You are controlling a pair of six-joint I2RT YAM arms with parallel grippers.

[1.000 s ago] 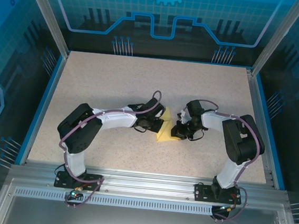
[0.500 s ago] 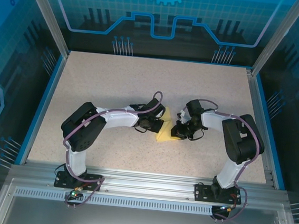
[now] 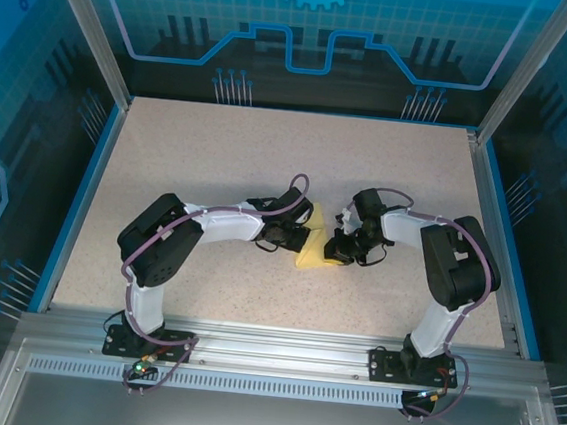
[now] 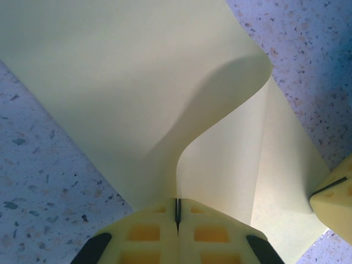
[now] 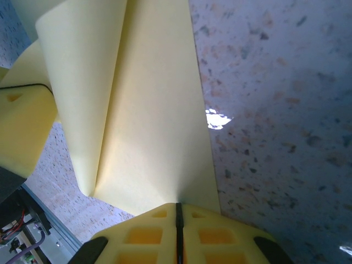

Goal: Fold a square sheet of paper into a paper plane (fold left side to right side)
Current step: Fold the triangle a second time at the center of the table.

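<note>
The square sheet of paper (image 3: pixel 310 256) is pale yellow and sits mid-table, bent between both grippers. My left gripper (image 3: pixel 303 237) reaches in from the left and is shut on the sheet's edge. In the left wrist view the paper (image 4: pixel 137 82) curls up in an S-bend from the closed left gripper (image 4: pixel 177 204), over a lower layer. My right gripper (image 3: pixel 333 248) comes in from the right and is shut on the sheet's opposite side. In the right wrist view the creased paper (image 5: pixel 154 137) fans out from the closed right gripper (image 5: pixel 177 208).
The speckled beige table (image 3: pixel 219 156) has a blue raised rim and transparent blue walls around it. An aluminium rail (image 3: pixel 280 348) carries both arm bases at the near edge. One finger of the other gripper (image 5: pixel 22 126) shows left of the paper in the right wrist view.
The left arm's elbow has shifted slightly to the right. Both grippers stay shut on the paper in nearly the same place.
</note>
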